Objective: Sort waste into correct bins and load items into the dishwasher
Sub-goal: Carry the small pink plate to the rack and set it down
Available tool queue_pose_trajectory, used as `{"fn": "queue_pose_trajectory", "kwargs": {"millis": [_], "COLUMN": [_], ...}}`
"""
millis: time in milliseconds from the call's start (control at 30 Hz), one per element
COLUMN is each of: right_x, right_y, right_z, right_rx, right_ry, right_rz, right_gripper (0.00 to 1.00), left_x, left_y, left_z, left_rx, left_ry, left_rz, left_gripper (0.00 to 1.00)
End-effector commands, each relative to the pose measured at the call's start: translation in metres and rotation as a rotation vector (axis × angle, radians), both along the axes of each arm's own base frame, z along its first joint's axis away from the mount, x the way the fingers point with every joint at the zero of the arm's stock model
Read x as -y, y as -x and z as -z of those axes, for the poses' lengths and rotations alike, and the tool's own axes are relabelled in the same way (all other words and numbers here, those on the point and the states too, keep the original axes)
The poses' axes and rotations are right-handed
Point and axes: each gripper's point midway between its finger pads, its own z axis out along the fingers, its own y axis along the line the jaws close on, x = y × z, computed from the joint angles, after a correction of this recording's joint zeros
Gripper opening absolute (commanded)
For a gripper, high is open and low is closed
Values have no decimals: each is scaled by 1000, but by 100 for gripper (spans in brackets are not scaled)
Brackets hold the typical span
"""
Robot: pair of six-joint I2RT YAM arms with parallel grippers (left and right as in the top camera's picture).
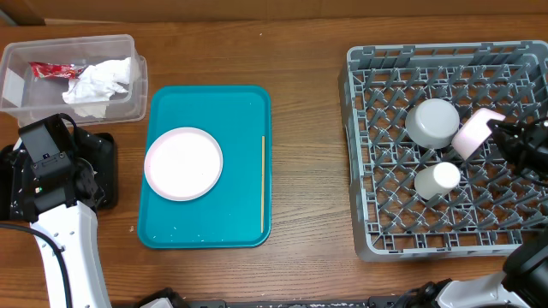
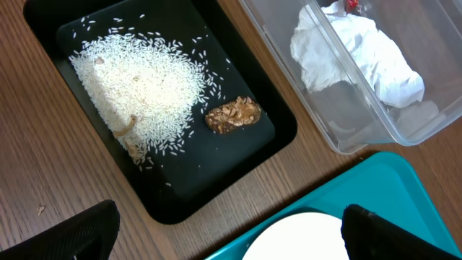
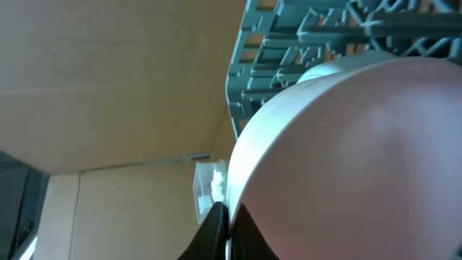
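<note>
My right gripper (image 1: 505, 137) is shut on the rim of the pink bowl (image 1: 473, 133) and holds it tilted over the grey dish rack (image 1: 377, 231). The bowl fills the right wrist view (image 3: 361, 159), pinched between the fingers (image 3: 227, 224). A white bowl (image 1: 432, 121) and a small white cup (image 1: 438, 180) sit in the rack. The large plate (image 1: 183, 162) lies on the teal tray. My left gripper (image 2: 231, 235) is open and empty above the black tray (image 2: 253, 144), which holds rice (image 2: 141, 90) and a brown lump (image 2: 232, 115). The clear tub (image 1: 128, 107) holds tissues (image 1: 101, 81) and a red wrapper (image 1: 53, 70).
The teal serving tray (image 1: 240, 128) lies mid-table with a thin wooden stick (image 1: 262, 184) along its right side. My left arm (image 1: 51, 171) covers most of the black tray in the overhead view. Bare wood lies between the teal tray and the rack.
</note>
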Motion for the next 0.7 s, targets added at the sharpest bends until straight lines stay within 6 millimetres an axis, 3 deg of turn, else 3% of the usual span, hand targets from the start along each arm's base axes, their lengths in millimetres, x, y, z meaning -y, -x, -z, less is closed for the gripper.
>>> {"fn": "queue_pose_trajectory", "kwargs": {"millis": [0,400,500,667], "right_x": [17,41,57,84], "right_y": [11,18,30,66], "right_z": [20,7,4,-11], "right_rx": [-106,-178,-265,-416], "right_ry": [84,58,103,249], "right_rz": [56,174,272,495], "right_gripper": [4,11,10,10], "left_x": [-3,-3,-3,-3], "left_y": [0,0,0,0], "left_z": [-4,-4,-4,-4], "left_rx": [14,14,15,14], "left_ry": [2,2,2,2], "left_rz": [-18,-18,-18,-18], "left_gripper": [100,100,100,100]}}
